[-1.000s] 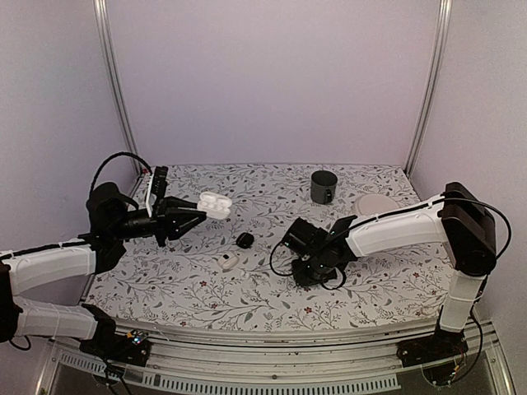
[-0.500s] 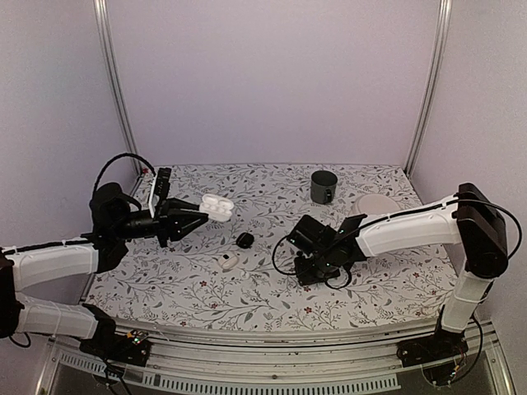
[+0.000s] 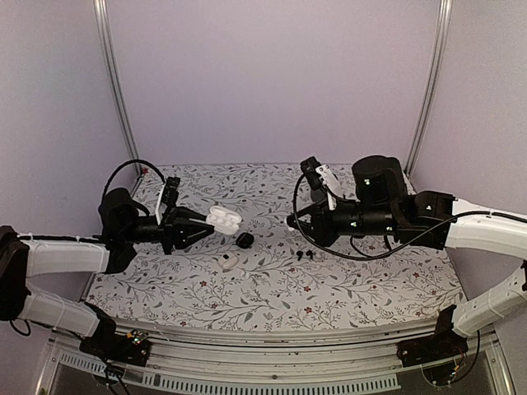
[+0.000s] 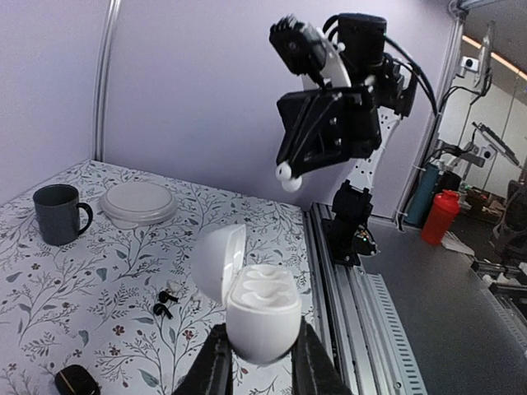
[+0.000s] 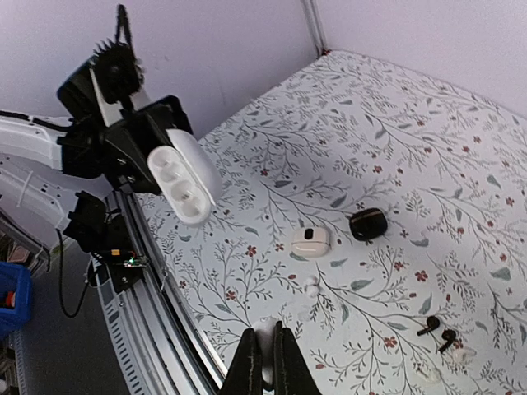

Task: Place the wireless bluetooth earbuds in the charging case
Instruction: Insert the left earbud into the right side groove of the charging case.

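White glossy plastic charging case (image 4: 262, 317), lid open and wells apparently empty, is clamped in the air by the left gripper (image 4: 255, 362). The right gripper (image 5: 263, 358) pinches one tiny white earbud (image 4: 284, 173); insertion is not yet done.

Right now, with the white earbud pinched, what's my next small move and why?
Probably carry the right hand toward the open white case the left hand holds up: its white earbud is gripped, both wells look empty, and the two are apart.
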Controlling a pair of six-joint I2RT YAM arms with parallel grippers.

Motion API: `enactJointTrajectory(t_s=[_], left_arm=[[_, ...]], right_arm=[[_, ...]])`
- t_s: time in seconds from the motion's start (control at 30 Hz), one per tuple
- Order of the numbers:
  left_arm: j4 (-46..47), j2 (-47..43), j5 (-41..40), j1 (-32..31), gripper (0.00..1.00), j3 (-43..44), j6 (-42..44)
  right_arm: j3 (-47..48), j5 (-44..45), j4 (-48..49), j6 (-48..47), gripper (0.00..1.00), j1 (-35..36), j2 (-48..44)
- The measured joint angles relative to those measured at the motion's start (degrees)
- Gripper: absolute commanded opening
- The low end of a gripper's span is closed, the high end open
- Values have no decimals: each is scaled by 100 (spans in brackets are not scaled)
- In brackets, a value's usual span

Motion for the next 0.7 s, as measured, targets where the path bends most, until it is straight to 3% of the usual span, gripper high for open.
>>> enactJointTrajectory(t_s=[0.4,0.7], left_arm=[[302,184,393,-605,0,59,-39],[304,293,452,-680,0,306,-262]], right_arm=[[1104,-1617,564,-1333,2,293,570],[1353,-1934,542,-1641,2,494,1034]])
